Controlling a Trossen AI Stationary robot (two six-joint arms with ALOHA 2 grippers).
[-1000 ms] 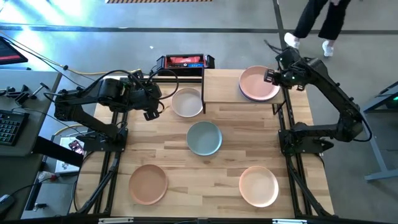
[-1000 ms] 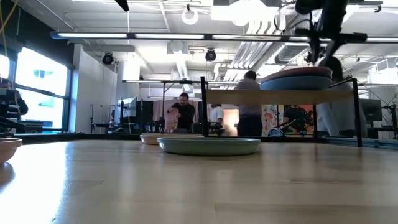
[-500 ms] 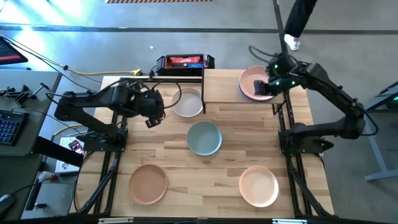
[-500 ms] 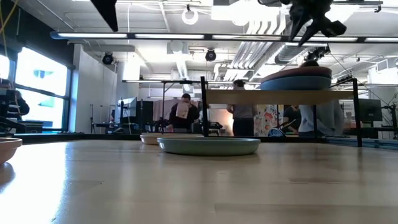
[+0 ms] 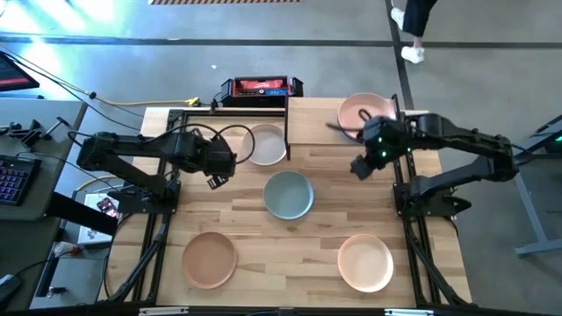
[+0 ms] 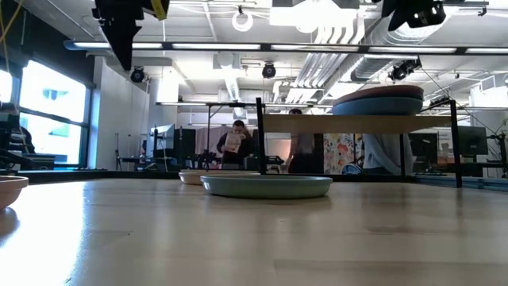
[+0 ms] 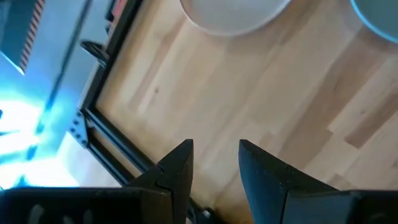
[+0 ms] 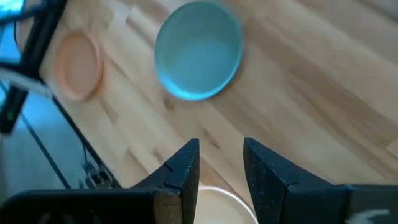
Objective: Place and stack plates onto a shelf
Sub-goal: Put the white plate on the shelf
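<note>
Four plates are seen on the slatted tabletop (image 5: pixel 246 224) in the high view: a beige plate (image 5: pixel 265 145) at the back beside the shelf, a sage green plate (image 5: pixel 289 194) in the middle, a tan plate (image 5: pixel 209 259) at the front left and a peach plate (image 5: pixel 365 262) at the front right. A stack of plates, topped by a pink plate (image 5: pixel 358 111), is set on the right part of the shelf (image 5: pixel 312 121); in the low view a blue plate (image 6: pixel 379 106) is seen under it.

The left gripper (image 5: pixel 216 172) is held above the bare wood just left of the beige plate. Its fingers (image 7: pixel 180 165) are parted by a narrow gap in the left wrist view, and nothing is held between them.

The right gripper (image 5: pixel 360 166) is held off the shelf, above the table between the shelf and the sage green plate. Its fingers (image 8: pixel 183 168) are likewise parted, with nothing gripped. A red and black box (image 5: pixel 261 87) is seen behind the table, and a person's legs (image 5: pixel 413 26) beyond it.
</note>
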